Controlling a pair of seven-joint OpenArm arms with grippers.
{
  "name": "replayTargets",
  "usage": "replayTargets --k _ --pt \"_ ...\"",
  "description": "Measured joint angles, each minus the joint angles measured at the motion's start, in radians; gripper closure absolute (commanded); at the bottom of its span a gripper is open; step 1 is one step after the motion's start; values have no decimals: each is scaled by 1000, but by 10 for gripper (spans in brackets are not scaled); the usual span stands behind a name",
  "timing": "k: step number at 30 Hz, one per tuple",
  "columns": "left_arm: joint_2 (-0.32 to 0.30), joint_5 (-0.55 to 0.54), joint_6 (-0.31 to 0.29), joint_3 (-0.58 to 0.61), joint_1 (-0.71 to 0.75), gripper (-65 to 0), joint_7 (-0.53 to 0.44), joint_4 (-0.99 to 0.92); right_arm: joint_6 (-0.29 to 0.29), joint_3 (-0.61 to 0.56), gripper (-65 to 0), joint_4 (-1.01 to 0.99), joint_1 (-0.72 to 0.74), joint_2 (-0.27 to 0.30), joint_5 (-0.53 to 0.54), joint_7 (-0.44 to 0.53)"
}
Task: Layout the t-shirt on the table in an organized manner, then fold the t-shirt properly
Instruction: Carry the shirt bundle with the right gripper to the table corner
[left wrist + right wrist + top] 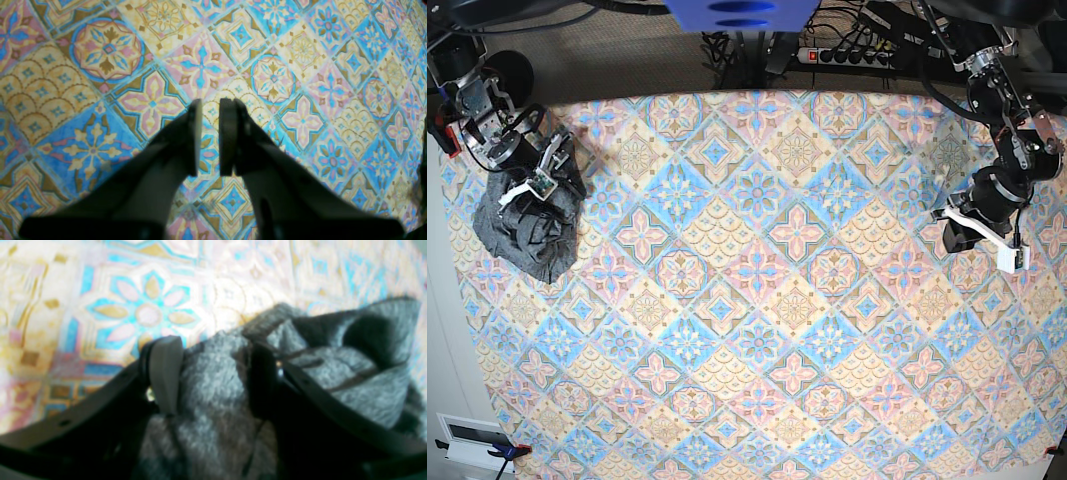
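- table (757, 300): one, covered edge to edge in the diamond-tile cloth. Nearly all of it is bare; only the shirt lies on it.
- t-shirt (532, 225): one, a crumpled dark-grey heap at the table's far-left corner as the base view shows it, close to the left edge. No sleeve, hem or collar can be picked out. So the layout step has barely begun, and folding is a long way off.
- right gripper (213, 373): one, down on the heap. Fingers (165, 373) are partly open with bunched knit sitting between them; the pads are not yet pinching it. Judgement: this is the grab-to-spread stage.
- left gripper (210, 136): one, hovering over bare cloth near the table's right edge, well apart from the shirt. Fingers (195, 136) stand nearly together with a narrow slit between, holding nothing.
- Next move, as I read it: close the right fingers on a single layer rather than the whole wad, then drag the shirt toward the table's centre so both arms can reach it. The left arm needs to cross over and take a second corner.
- Risk: grabbing several layers just moves the lump without opening it.
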Motion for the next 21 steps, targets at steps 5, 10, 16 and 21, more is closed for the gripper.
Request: replayTargets --k 5,10,16,21 --pt "0 -1 0 0 0 -92 0 0 -33 2 -314 0 -10 0 -62 41" --pt "0 -1 0 0 0 -92 0 0 -42 5 -314 45 -26 6 -63 -15" --pt "0 3 0 0 0 -92 0 0 -42 5 -314 46 -26 7 -63 -14" --pt "0 3 0 0 15 -92 0 0 -48 5 -314 46 -26 8 -98 -11"
